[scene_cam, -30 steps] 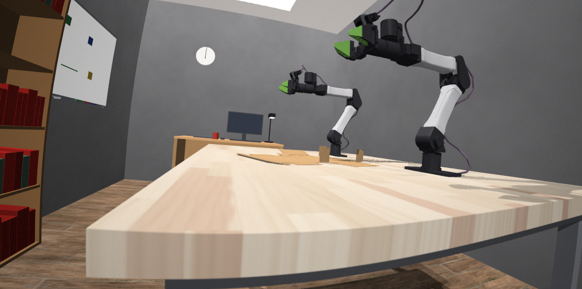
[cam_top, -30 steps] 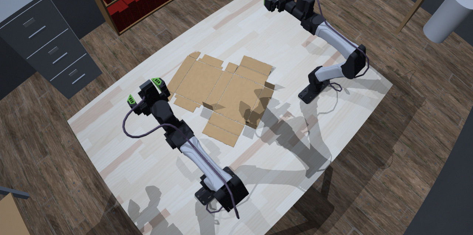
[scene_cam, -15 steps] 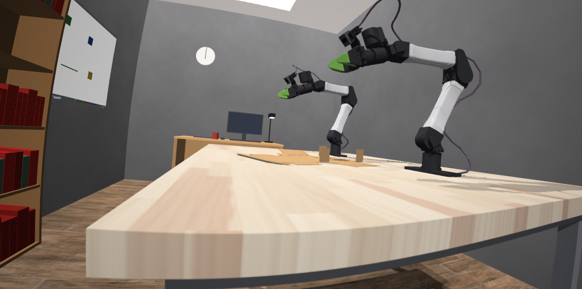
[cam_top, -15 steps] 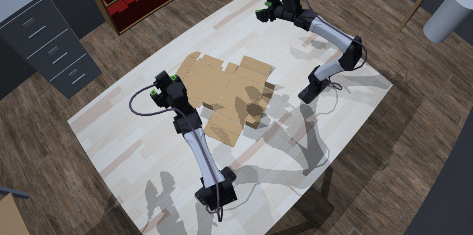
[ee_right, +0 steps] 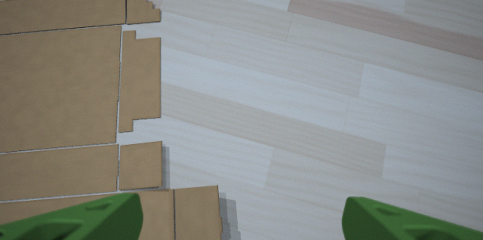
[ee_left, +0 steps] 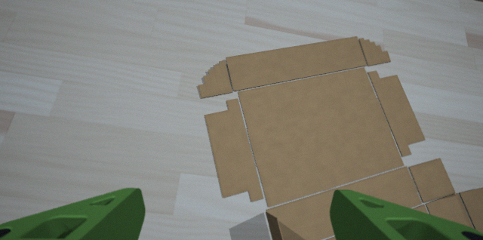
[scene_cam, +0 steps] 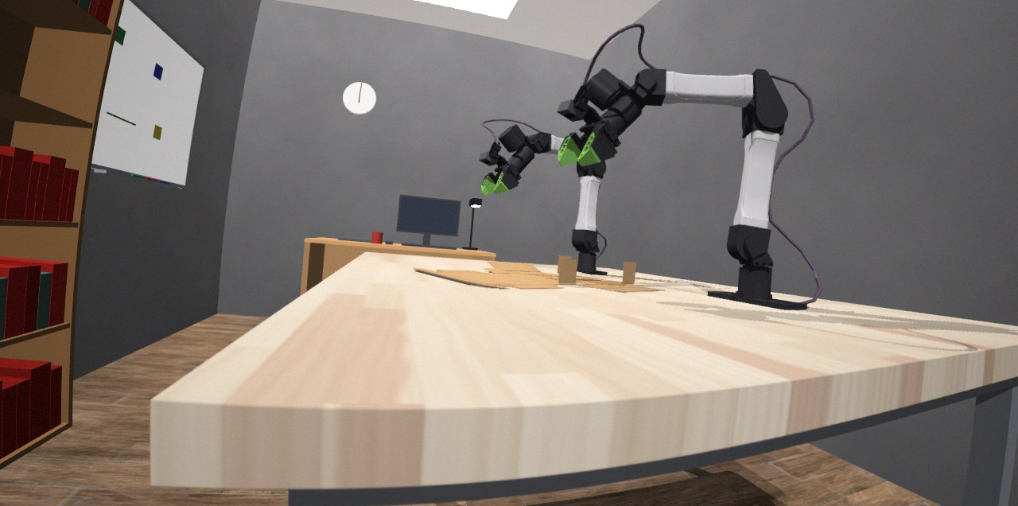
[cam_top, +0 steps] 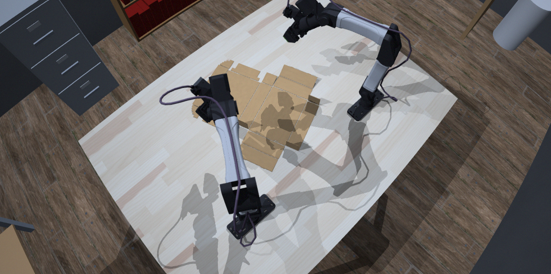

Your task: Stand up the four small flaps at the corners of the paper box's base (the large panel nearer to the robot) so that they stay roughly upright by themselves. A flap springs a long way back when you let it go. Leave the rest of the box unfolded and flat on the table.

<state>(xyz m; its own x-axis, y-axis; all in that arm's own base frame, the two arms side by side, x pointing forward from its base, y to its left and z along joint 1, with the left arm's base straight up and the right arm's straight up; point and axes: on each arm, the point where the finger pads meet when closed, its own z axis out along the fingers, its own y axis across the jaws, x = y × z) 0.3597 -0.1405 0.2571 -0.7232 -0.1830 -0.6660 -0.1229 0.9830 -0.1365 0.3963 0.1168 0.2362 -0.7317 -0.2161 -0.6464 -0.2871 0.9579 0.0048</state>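
Observation:
The paper box lies flat, with its base panel [cam_top: 269, 118] nearer the arm bases. Three base corner flaps stand roughly upright: far left [cam_top: 243, 123] [scene_cam: 567, 269] [ee_left: 275, 226], near left [cam_top: 294, 145] [scene_cam: 629, 272] and near right [cam_top: 314, 104]. The far-right flap [cam_top: 268, 78] [ee_left: 432, 180] [ee_right: 140, 165] lies about flat, with a thin shadow at its edge. My left gripper [scene_cam: 577, 153] [ee_left: 238, 200] is open and empty, high above the lid's left side. My right gripper [scene_cam: 495, 184] [ee_right: 242, 207] is open and empty, high above the table to the box's right.
The lid panel [cam_top: 244, 93] [ee_left: 321, 134] [ee_right: 56, 89] and its outer strips lie flat beyond the base. The side wings [cam_top: 296, 79] [cam_top: 264, 154] flank the base. The table [cam_top: 127, 148] extends beyond the box on all sides. Both arms' shadows fall over the base.

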